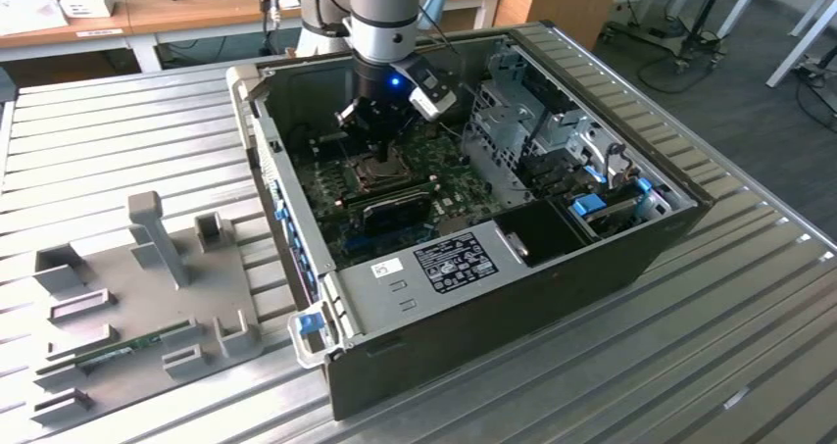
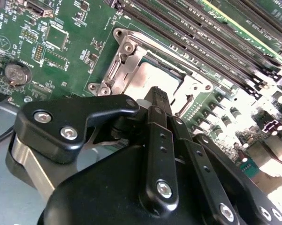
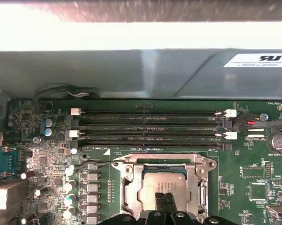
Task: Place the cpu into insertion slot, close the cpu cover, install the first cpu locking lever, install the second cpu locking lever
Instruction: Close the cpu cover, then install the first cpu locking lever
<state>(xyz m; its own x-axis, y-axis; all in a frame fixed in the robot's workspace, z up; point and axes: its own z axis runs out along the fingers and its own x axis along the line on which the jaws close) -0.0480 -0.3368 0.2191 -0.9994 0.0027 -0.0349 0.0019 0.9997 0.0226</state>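
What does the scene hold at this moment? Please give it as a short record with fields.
place: open computer case lying on a slatted metal table
chip: lies flat on the green board, framed by the cover's window
cover: down around the chip
fingers: shut, tips over the chip; contact cannot be told

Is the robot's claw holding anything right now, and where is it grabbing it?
Nothing seems held: the gripper has its fingers closed together with nothing between them, tips over the cpu.

cpu: seated in insertion slot | cpu cover: flat over it
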